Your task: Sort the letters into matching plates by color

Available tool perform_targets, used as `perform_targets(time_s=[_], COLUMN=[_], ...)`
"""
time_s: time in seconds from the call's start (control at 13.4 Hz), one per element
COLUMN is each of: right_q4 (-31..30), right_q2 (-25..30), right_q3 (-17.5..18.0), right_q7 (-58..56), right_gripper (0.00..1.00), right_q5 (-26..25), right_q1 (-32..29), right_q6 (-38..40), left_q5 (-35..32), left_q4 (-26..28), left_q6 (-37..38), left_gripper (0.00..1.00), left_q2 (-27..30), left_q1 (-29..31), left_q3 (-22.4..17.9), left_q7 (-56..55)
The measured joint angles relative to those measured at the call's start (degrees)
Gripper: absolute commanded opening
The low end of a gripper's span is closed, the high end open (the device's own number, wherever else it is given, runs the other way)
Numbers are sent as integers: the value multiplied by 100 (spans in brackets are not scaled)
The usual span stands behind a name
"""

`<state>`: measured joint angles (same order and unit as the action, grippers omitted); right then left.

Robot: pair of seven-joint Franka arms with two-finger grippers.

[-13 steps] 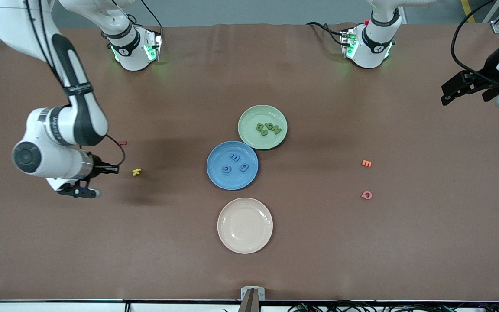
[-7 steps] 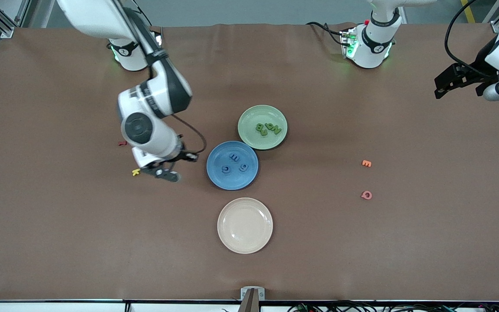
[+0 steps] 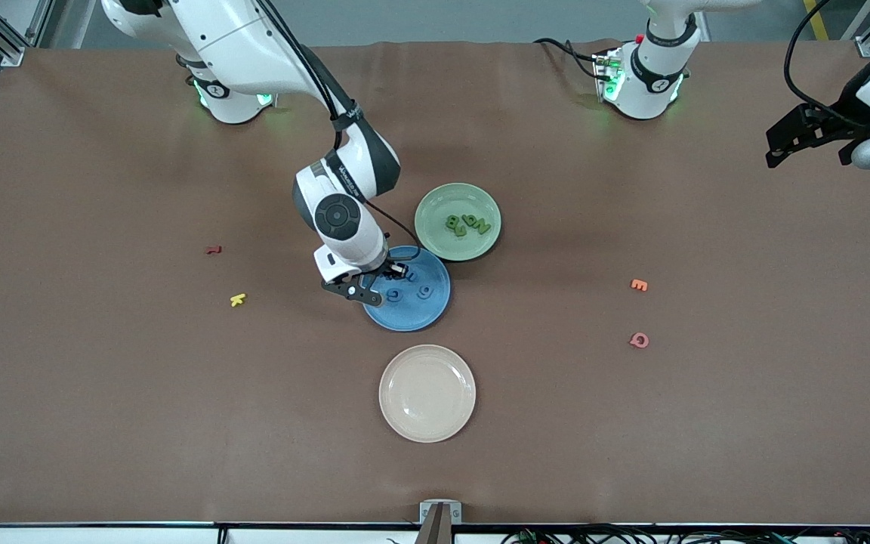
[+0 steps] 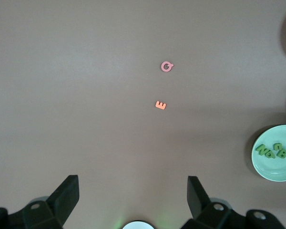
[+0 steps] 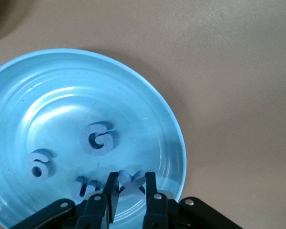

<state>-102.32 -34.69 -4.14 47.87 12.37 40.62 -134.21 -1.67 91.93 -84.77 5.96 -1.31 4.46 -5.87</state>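
Right gripper clamped on blue letter over blue plate; left gripper apart.

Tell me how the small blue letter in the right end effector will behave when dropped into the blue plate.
The small chunky blue letter, pinched in the right end effector over the round shallow blue plate, looks stiff and probably light. Its flat faces suggest it will settle rather than roll. The plate's glossy surface may let it slide slightly.
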Motion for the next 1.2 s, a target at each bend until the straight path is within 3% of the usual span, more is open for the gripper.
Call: perform_targets(time_s=[0.15,0.22,0.37,0.45,0.67,0.9,1.2], right_q4=[41,52,52,52,66,236,386], right_q2=[1,1,-1,-2,1,274,1769], right_q3=[-5,-5,-5,-6,-7,-67,-183], right_q7=[0,0,0,1,2,2,-612], right_gripper=[12,29,89,98,99,99,99], right_q5=[2,4,7,10,12,12,8], right_q1=[0,0,0,0,1,-10,-639], right_q6=[10,12,12,14,95,963,3168], left_q5=[0,0,0,0,0,0,0], left_q4=[21,27,29,30,33,36,43], left_q6=[0,0,0,0,0,0,23], left_gripper=[100,100,100,100,100,100,100], left_q2=[0,0,0,0,0,0,6], left_q1=[-1,-1,-3,-5,-16,-16,-16], left_q3=[0,0,0,4,27,33,35], left_q7=[1,1,2,2,3,3,3])
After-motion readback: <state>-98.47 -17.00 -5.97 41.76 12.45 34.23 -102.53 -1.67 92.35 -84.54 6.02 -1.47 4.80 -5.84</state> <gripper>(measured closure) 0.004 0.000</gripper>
